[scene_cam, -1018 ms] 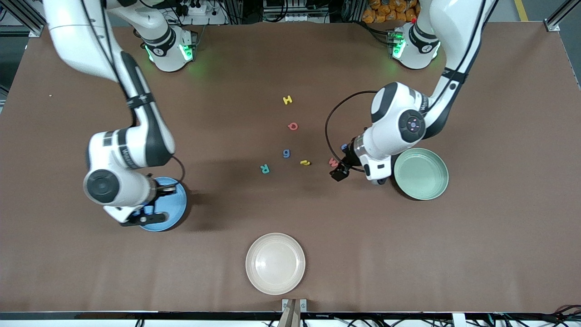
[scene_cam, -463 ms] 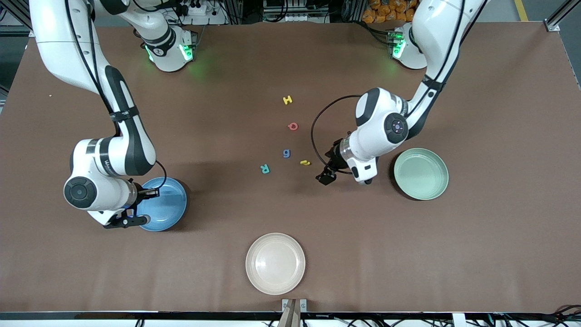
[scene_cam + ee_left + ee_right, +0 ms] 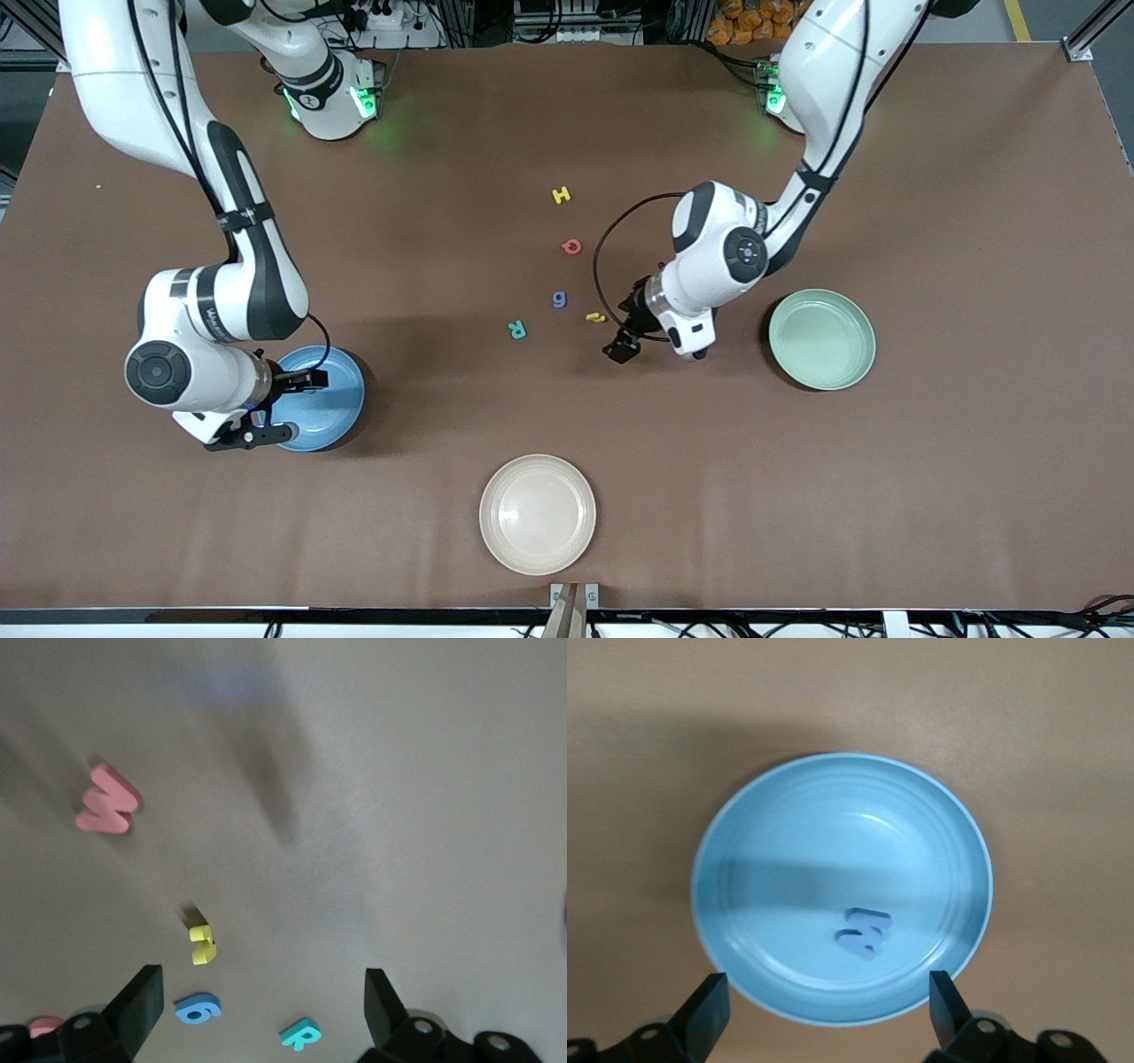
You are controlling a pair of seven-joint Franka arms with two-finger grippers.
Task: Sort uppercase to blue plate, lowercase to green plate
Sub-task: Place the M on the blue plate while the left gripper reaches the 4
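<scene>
Nearest the front camera, a cream-white plate (image 3: 537,514) stands unused on the bench (image 3: 930,496). Farther back, my right gripper (image 3: 824,1014) hangs over the blue plate (image 3: 744,904), jaws apart and empty; the blue M (image 3: 864,932), a flat foam capital, lies inside on the glossy surface. My left gripper (image 3: 261,1005) hangs over bare bench, jaws also apart, holding nothing. The tiny yellow h (image 3: 203,943) lies closest to its jaws, slightly toward the right arm's end; I judge it the next pick. The blue g (image 3: 197,1008) and teal R (image 3: 301,1034) lie near it. The red w (image 3: 107,799) lies apart. The green plate (image 3: 821,339) is empty.
</scene>
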